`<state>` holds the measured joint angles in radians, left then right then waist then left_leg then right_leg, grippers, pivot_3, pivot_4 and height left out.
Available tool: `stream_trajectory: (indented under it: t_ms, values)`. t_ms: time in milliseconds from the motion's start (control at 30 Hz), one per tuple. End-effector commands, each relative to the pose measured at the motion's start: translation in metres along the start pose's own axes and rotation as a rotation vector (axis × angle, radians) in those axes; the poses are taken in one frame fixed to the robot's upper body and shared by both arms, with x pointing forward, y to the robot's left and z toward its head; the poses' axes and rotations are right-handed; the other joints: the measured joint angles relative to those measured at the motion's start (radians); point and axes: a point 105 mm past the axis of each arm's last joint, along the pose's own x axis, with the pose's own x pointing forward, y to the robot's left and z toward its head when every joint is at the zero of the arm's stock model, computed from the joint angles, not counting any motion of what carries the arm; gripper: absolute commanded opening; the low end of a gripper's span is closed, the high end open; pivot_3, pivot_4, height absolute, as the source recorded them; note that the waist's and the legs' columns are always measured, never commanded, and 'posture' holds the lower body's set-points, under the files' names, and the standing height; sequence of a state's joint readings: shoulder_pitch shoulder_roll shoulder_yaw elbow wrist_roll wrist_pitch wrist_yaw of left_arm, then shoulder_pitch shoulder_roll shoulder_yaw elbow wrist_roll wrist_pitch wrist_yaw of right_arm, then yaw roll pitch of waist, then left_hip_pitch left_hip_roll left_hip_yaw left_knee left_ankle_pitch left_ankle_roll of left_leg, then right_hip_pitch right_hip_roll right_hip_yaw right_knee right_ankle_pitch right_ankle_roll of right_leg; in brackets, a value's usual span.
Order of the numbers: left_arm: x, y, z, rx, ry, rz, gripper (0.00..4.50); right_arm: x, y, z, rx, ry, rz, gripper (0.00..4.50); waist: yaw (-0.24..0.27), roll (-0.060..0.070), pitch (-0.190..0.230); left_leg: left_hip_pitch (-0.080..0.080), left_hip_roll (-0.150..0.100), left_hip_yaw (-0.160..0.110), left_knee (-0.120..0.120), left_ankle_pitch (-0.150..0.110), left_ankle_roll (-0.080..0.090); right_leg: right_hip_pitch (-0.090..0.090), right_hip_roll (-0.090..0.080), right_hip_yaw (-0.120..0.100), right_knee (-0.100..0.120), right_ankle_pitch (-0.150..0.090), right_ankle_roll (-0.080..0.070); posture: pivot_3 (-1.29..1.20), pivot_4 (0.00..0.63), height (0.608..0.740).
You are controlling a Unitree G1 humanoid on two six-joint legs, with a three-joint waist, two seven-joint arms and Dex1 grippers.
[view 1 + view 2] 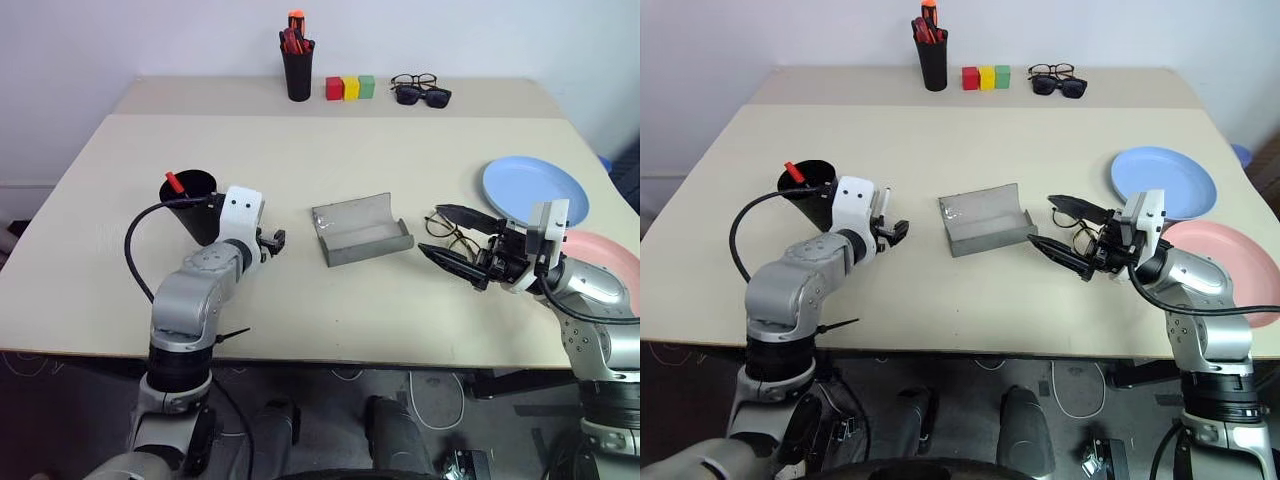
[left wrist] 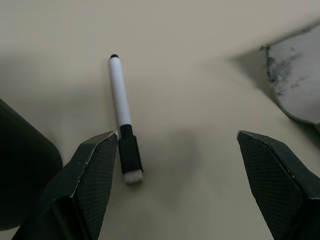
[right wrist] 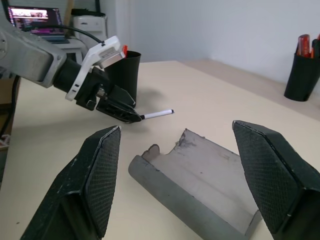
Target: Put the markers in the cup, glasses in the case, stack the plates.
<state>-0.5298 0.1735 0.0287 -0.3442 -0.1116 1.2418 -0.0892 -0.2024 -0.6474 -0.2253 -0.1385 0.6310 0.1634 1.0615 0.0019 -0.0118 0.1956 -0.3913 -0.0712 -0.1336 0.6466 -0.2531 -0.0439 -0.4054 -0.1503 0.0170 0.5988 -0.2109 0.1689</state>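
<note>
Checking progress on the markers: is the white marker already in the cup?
No, the white marker lies flat on the table before the open left gripper, outside the cup.

beige table (image 1: 300,160): black cup (image 1: 192,205) near left edge, open grey case (image 1: 360,231) mid-table, blue plate (image 1: 535,190) and pink plate (image 1: 608,262) by right edge.

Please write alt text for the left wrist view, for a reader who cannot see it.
A white marker with a black cap lies on the beige table between the open left gripper fingers, close beside one finger. The black cup is at one edge and the grey case at the other.
</note>
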Motion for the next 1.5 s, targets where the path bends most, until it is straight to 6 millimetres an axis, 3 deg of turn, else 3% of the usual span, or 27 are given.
stream_trajectory:
  t_ms: [33, 633, 1033, 1133, 1300, 1500]
  values:
    - [-0.001, 0.008, 0.010, -0.017, -0.014, 0.042, 3.90, -0.001, 0.001, 0.014, -0.055, -0.031, -0.009, 3.62, 0.001, 0.000, 0.000, 0.000, 0.000, 0.000, 0.000, 0.000, 0.000, 0.000, 0.000, 0.000, 0.000, 0.000, 0.000, 0.00, 0.150, 0.739]
    - [0.025, 0.008, 0.021, -0.170, 0.250, 0.162, 3.90, -0.009, 0.002, 0.018, -0.069, -0.026, -0.071, 3.62, 0.004, -0.001, 0.000, -0.001, 0.000, 0.000, 0.000, 0.000, -0.001, 0.000, 0.000, 0.000, -0.001, -0.001, 0.001, 0.00, 0.150, 0.739]
    - [0.040, 0.012, 0.022, -0.205, 0.259, 0.202, 3.90, -0.013, 0.002, 0.019, -0.072, -0.024, -0.106, 3.62, 0.008, -0.001, 0.000, -0.001, 0.000, 0.000, 0.000, 0.001, -0.001, 0.000, 0.000, 0.000, -0.001, 0.000, 0.002, 0.00, 0.150, 0.739]
    - [0.043, 0.010, 0.023, -0.201, 0.251, 0.191, 3.15, -0.014, 0.002, 0.020, -0.077, -0.021, -0.114, 3.62, 0.007, -0.001, 0.000, -0.001, 0.000, 0.000, 0.000, 0.001, -0.002, 0.000, 0.000, 0.000, -0.001, 0.000, 0.002, 0.00, 0.150, 0.739]
    - [0.044, -0.001, 0.022, -0.189, 0.256, 0.139, 0.78, -0.017, 0.002, 0.021, -0.080, -0.016, -0.127, 3.62, 0.008, -0.001, 0.000, -0.001, 0.000, 0.000, 0.000, 0.001, -0.002, 0.000, 0.000, 0.000, -0.001, 0.000, 0.002, 0.00, 0.150, 0.739]
    - [0.040, -0.012, 0.021, -0.158, 0.257, 0.072, 0.78, -0.018, 0.002, 0.020, -0.079, -0.014, -0.136, 3.62, 0.007, -0.001, 0.000, -0.001, 0.000, 0.001, 0.000, 0.001, -0.002, 0.000, 0.000, 0.000, -0.001, 0.000, 0.002, 0.00, 0.150, 0.739]
